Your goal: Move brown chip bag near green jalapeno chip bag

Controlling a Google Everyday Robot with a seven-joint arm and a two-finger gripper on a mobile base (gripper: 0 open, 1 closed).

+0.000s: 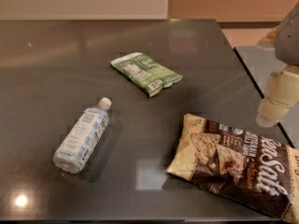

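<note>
The brown chip bag (pixel 236 162) lies flat at the table's front right, with white "Sea Salt" lettering and pictured tortilla chips. The green jalapeno chip bag (pixel 146 73) lies flat near the table's middle, up and to the left of the brown bag, with a clear gap between them. My gripper (pixel 275 101) hangs at the right edge of the view, above the table's right edge and just above the brown bag's upper right part. It holds nothing.
A clear water bottle (pixel 82 135) with a white cap lies on its side at the front left. The dark table (pixel 46 69) ends at the right edge near the gripper. A second surface (pixel 261 64) stands beyond the right edge.
</note>
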